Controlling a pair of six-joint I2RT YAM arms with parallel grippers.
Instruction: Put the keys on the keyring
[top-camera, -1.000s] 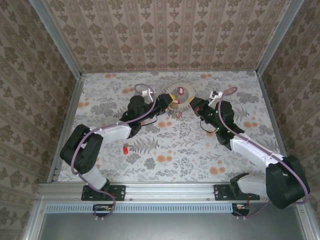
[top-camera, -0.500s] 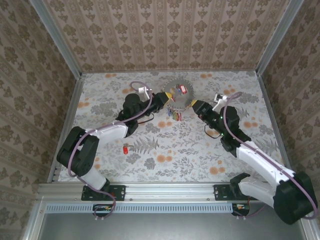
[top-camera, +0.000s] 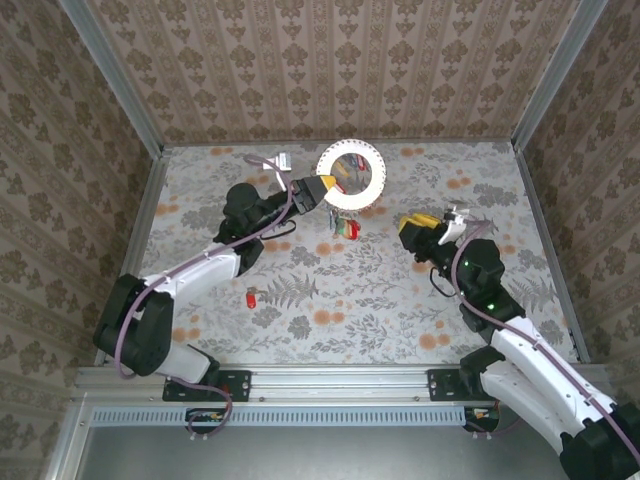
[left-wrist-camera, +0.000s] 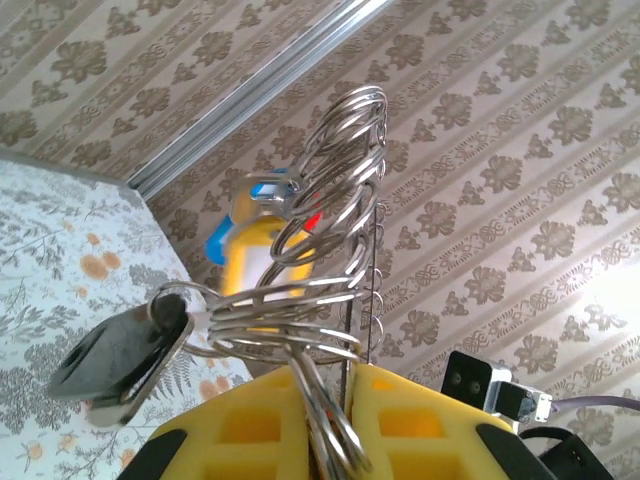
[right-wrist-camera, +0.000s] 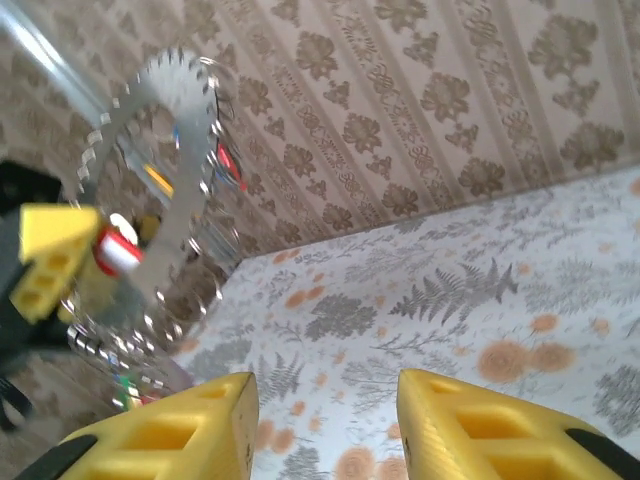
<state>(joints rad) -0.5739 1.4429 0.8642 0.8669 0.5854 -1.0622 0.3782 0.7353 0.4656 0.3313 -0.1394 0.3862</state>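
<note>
Lowest in the top view, left of centre, a small red-headed key (top-camera: 249, 297) lies alone on the floral-patterned table (top-camera: 400, 320). Higher up, right of centre, the right gripper (top-camera: 418, 224) has its yellow jaws apart with nothing between them. In its wrist view the ring sits upper left, well apart. Farthest up, the left gripper (top-camera: 322, 190) is clamped on the left rim of the large pale toothed keyring (top-camera: 378, 178), raised off the table, with a cluster of coloured keys (top-camera: 347, 228) hanging from it. The loose key lies closer to the left arm, but that arm is occupied. The free right gripper would probably have to reach down and left for it.
</note>
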